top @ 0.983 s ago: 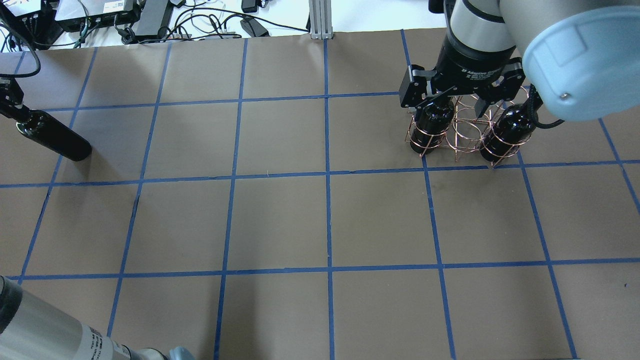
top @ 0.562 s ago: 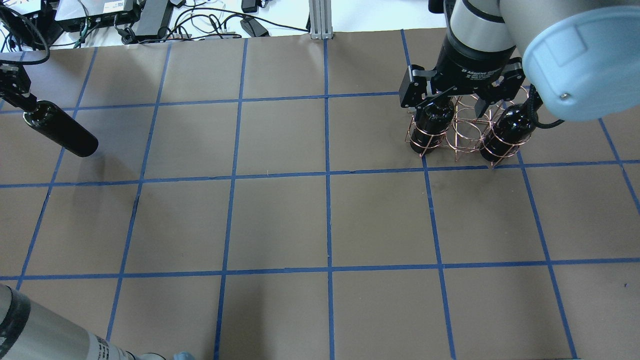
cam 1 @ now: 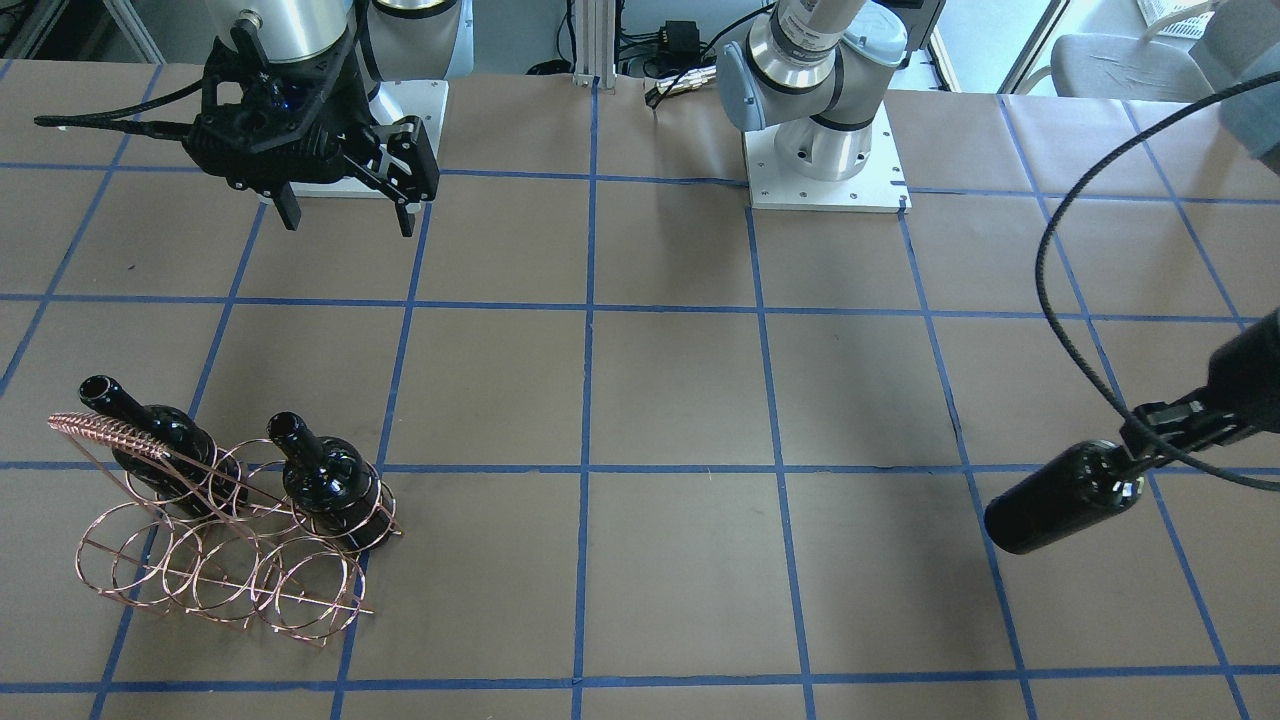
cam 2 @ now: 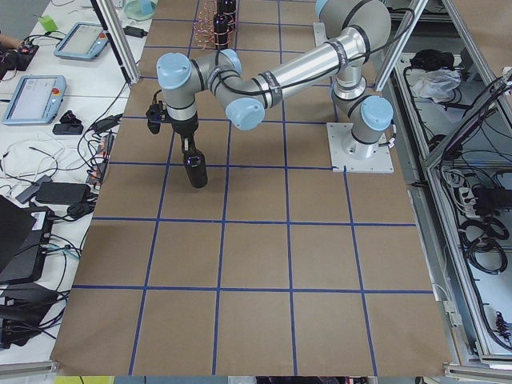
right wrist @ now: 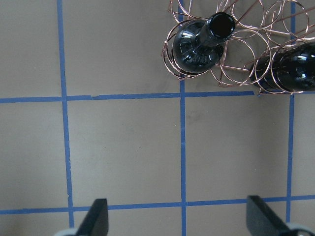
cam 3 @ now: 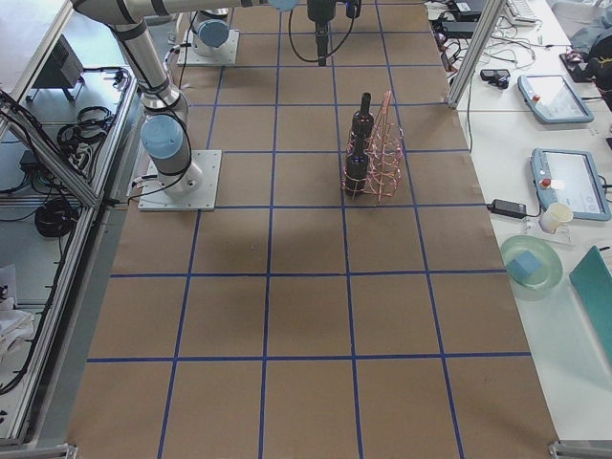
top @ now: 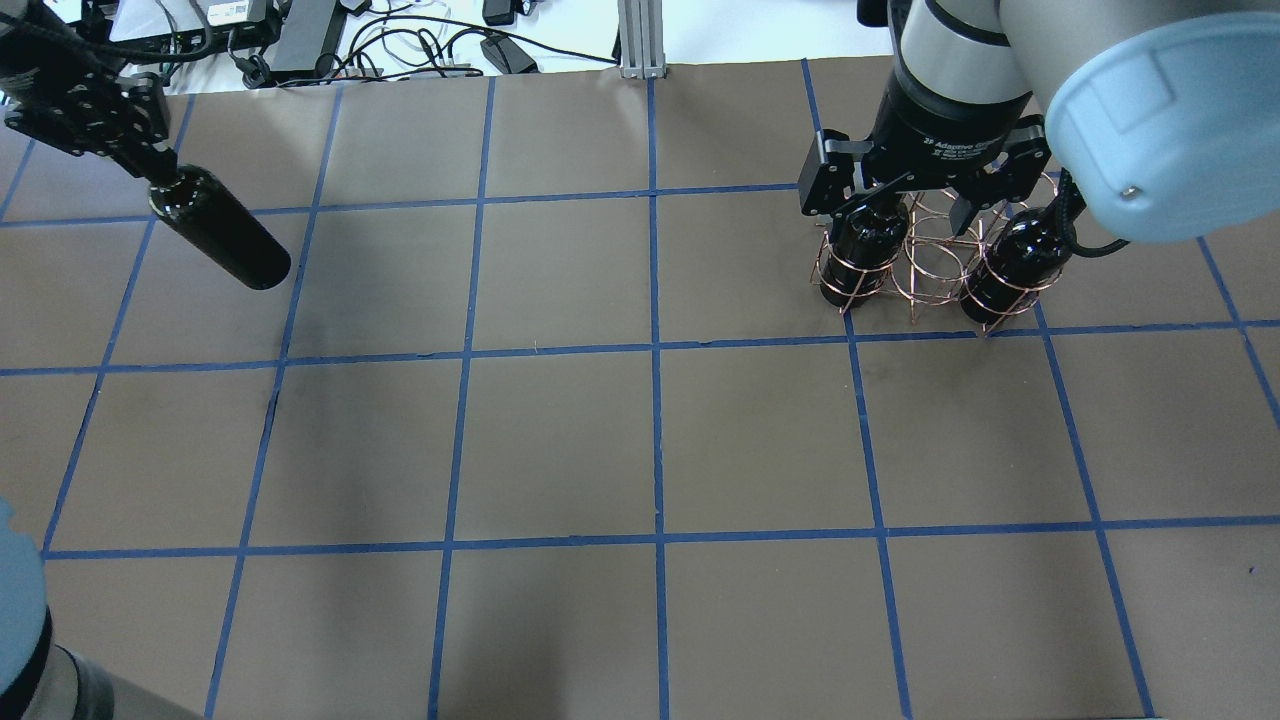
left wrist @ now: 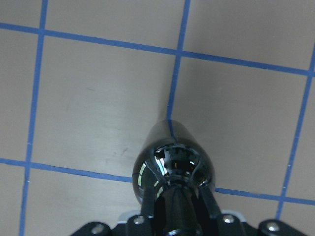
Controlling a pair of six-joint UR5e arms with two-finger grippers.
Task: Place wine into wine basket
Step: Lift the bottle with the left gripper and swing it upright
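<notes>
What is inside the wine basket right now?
Two bottles stand in end rings of one basket row; the other rings look empty. Overhead, the right gripper partly covers the far row.

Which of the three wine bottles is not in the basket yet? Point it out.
The wine bottle gripped at its neck by the left gripper. The other two bottles stand in the copper wire basket.

You have three black bottles: the wine (top: 220,228) held in the left hand (top: 158,178), plus the first racked bottle (cam 1: 160,440) and the second racked bottle (cam 1: 325,480). One wine basket (cam 1: 215,575). Two hands, counting the right hand (cam 1: 345,218). One counter (top: 650,440).
</notes>
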